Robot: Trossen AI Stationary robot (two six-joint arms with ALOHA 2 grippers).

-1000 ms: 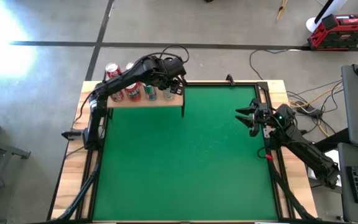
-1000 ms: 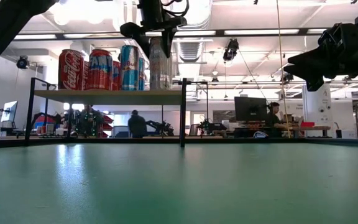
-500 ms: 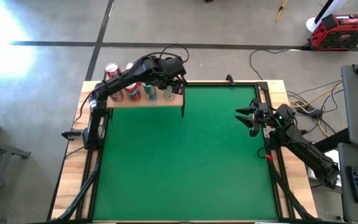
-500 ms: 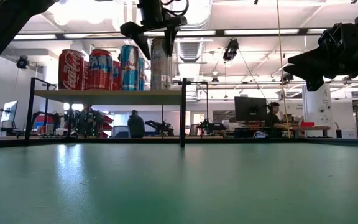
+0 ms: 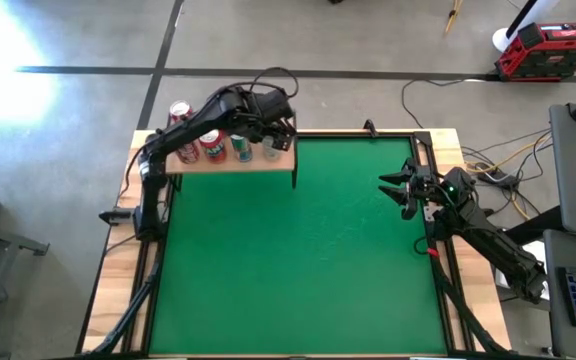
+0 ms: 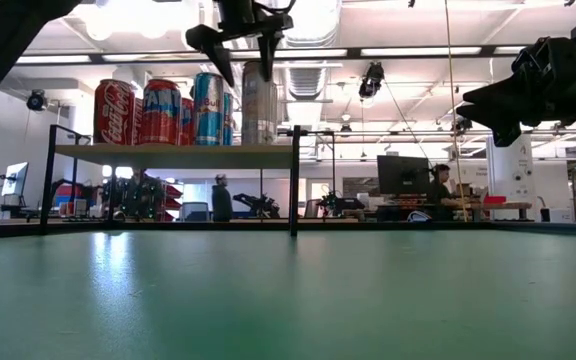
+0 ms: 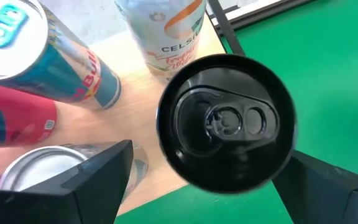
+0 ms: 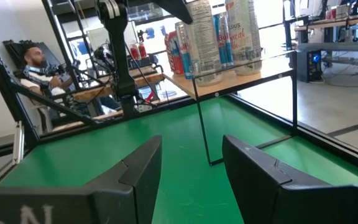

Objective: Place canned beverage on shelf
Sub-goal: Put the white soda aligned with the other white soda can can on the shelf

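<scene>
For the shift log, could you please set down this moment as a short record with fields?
shelf: light-wood board on black legs, at the far left corner of the green mat
cans on shelf: several, upright; black-topped can at the shelf's right end
left pincer: open, above the black-topped can, not gripping it
right pincer: partly open, empty, waiting over the mat's right edge
task state: can stands on the shelf, released
</scene>
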